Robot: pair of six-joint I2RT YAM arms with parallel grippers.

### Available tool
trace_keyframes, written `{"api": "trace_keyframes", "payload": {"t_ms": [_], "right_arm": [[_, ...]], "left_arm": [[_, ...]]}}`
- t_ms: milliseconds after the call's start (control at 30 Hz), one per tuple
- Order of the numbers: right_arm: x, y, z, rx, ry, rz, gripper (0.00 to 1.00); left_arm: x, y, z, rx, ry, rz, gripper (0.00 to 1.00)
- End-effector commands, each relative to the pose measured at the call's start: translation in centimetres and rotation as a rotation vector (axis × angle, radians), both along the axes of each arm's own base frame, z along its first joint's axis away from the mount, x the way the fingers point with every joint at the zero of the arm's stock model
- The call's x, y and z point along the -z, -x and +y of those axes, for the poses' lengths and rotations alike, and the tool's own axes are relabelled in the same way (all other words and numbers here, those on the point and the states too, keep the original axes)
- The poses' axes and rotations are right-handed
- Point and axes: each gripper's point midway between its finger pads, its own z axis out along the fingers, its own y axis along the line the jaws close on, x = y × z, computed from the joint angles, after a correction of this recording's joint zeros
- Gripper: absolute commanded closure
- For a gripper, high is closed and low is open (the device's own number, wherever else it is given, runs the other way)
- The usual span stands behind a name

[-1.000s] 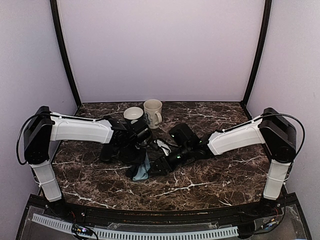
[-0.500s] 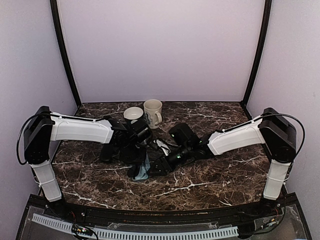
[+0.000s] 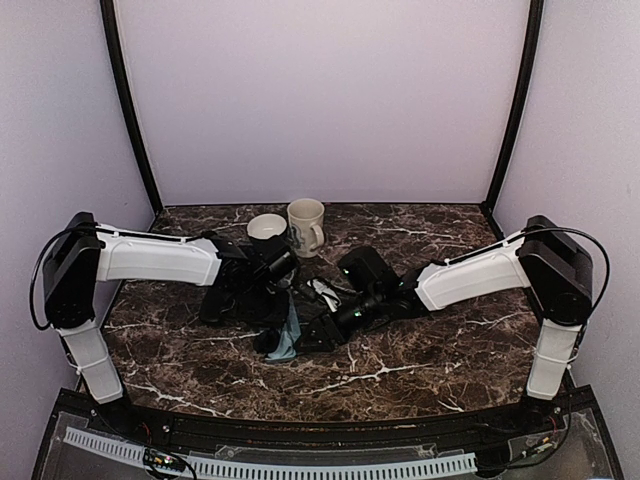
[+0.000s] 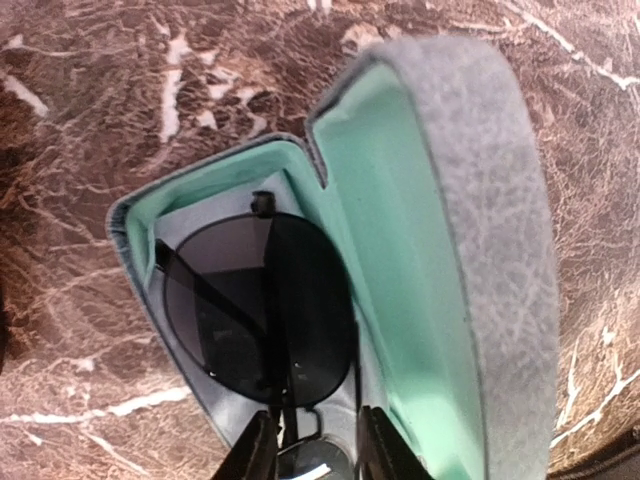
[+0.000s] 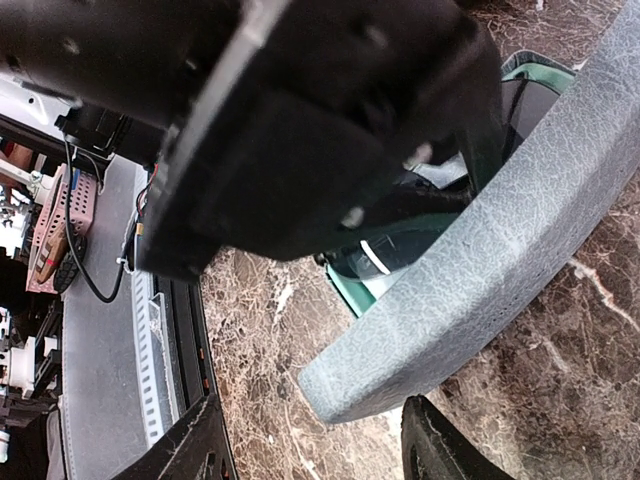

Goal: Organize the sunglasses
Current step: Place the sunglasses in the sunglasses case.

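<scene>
Black wire sunglasses (image 4: 262, 305) lie inside the grey case (image 4: 215, 195), long axis pointing away from the left hand (image 4: 317, 445), jaws straddling their near end, grip unclear; right hand (image 5: 312, 425) spread wide around the lid (image 5: 500, 220).

Behind its gripper each arm wears a long white shell, the left arm (image 3: 150, 258) and the right arm (image 3: 470, 278) alike. Farthest from the gripper, the shell ends in a bulky, rounded black joint on a white post, and a thin black cable (image 3: 35, 290) loops outside that joint. Nearer the gripper the links turn black and blocky, with a small green light (image 3: 345, 268) on the right one, and the left gripper (image 4: 315, 445) and right gripper (image 5: 315, 450) each carry two angular, matte black fingers (image 5: 195, 450) with ridged edges.
</scene>
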Motion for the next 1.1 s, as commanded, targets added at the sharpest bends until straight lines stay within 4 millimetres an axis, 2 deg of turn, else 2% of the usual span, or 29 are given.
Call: {"api": "trace_keyframes", "payload": {"t_ms": [0, 133, 333, 533, 767, 1067], "right_arm": [[-0.6, -0.2, 0.1, -0.006, -0.032, -0.017, 0.39], [-0.6, -0.2, 0.1, -0.001, -0.03, -0.012, 0.38], [-1.1, -0.4, 0.1, 0.014, -0.034, -0.019, 0.39], [-1.4, -0.5, 0.0, 0.025, -0.036, -0.014, 0.38], [-1.2, -0.5, 0.3, 0.028, -0.036, -0.006, 0.39], [-1.1, -0.4, 0.4, 0.029, -0.034, 0.001, 0.39]], "left_arm": [[-2.7, 0.0, 1.0, -0.02, 0.02, -0.045, 0.68], [-3.4, 0.3, 1.6, -0.02, 0.023, -0.056, 0.61], [-3.6, 1.7, 2.5, -0.027, 0.074, -0.055, 0.57], [-2.2, 3.9, 3.0, -0.049, 0.173, -0.017, 0.49], [-0.7, 4.7, 1.8, -0.041, 0.258, 0.02, 0.45], [-0.3, 4.8, 0.1, -0.017, 0.324, 0.052, 0.45]]}}
